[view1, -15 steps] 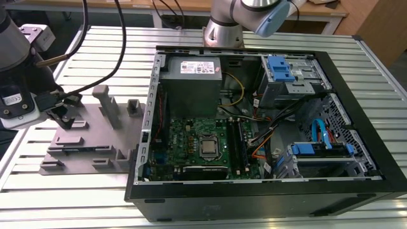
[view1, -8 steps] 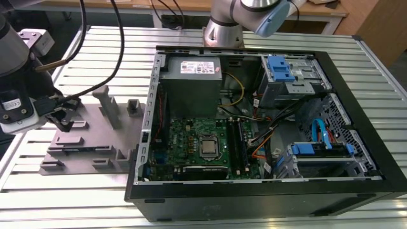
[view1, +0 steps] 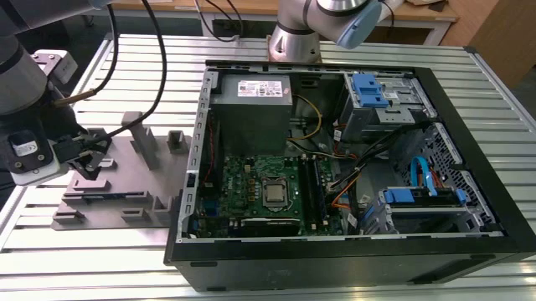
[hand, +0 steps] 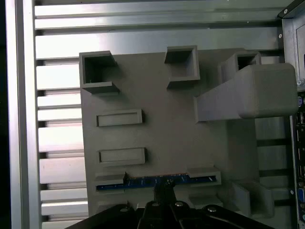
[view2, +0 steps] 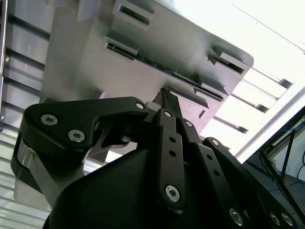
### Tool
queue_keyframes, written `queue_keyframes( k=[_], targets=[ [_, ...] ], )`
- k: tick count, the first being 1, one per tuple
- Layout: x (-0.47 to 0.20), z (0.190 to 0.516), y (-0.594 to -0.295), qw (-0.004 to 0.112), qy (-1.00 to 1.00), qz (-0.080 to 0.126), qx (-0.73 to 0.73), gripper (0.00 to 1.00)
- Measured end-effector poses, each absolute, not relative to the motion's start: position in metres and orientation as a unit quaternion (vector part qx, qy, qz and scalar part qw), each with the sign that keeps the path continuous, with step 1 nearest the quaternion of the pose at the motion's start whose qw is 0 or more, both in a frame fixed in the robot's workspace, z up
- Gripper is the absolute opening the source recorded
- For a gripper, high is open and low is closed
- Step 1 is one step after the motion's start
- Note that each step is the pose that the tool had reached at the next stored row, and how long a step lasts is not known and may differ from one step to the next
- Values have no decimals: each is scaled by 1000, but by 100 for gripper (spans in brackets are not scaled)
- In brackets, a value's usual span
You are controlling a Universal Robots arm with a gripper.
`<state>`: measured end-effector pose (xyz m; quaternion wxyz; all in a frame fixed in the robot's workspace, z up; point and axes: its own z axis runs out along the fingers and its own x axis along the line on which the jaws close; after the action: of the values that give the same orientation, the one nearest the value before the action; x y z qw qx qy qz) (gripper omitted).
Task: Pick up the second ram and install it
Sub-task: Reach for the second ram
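Observation:
The second ram (hand: 138, 182) is a thin dark blue strip standing on edge in a slot of the grey fixture (hand: 157, 119), near that fixture's edge. In the second wrist view the ram (view2: 147, 61) runs between two small holders. My gripper (hand: 164, 183) hangs over the middle of the ram, its black fingertips drawn together with nothing between them. From the second wrist view the gripper (view2: 164, 93) stands a little short of the ram. In the exterior view the gripper (view1: 86, 164) is over the fixture (view1: 125, 188) at the exterior view's left.
An open computer case (view1: 335, 251) lies to the exterior view's right of the fixture, with the motherboard (view1: 260, 188), cables and blue drive brackets (view1: 368, 91) inside. The fixture carries raised blocks and an upright post (view1: 138, 141). All rests on a slatted metal table (view1: 100, 263).

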<state>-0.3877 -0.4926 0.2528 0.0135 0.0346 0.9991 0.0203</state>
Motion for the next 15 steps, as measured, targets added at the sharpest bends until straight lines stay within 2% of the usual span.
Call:
queue_keyframes(
  k=[7, 15],
  targets=[
    [-380, 244, -493, 12, 1000, 11, 25, 7],
    [-378, 238, -493, -2, 1000, -4, 6, 7]
  ],
)
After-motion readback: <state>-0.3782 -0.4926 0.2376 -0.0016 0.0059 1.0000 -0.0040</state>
